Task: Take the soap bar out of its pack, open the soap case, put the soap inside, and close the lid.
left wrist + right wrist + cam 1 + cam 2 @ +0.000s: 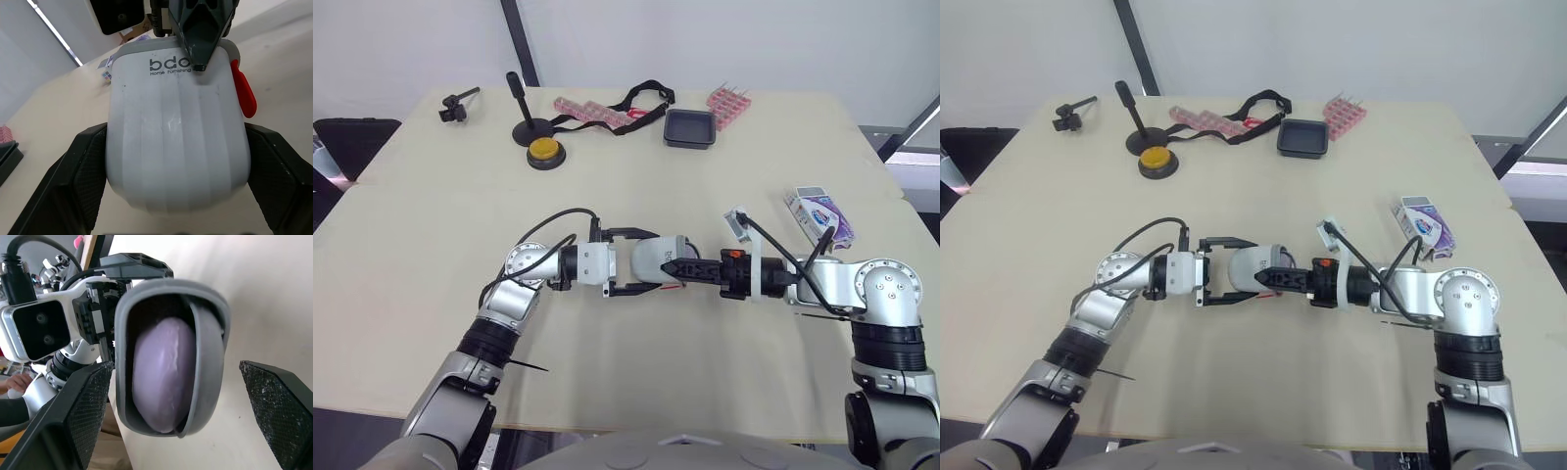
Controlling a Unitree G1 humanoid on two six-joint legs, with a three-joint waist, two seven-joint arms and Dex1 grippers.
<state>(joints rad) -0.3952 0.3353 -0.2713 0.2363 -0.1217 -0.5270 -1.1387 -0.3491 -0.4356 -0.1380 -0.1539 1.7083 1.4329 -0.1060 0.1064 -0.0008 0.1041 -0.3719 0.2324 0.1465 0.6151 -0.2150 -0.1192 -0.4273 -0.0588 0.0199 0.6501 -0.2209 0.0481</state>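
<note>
both arms are bent at the elbow and meet over the middle of the table, forearms nearly level and end to end. the left forearm runs across from the robot's left, wrist straight, and the left gripper is clamped on the soap case, one black finger pressed to each long side of it. the case is held off the table, lying lengthwise along the arm, with its far end turned toward the other arm. a red tab sticks out of one side of the case.

the right forearm reaches in from the robot's right, a cable looping over its wrist. the right gripper points straight at the end of the case with its fingers spread wide apart and gripping nothing. in the left wrist view one finger tip rests on the case's top face, by the printed lettering.

the right wrist view looks into the case: the lid stands ajar, and the pale purple soap sits inside the shell.

the purple and white soap pack lies on the table near the right arm's elbow. at the far side of the table are a black tray and a yellow button, well apart from both grippers.
</note>
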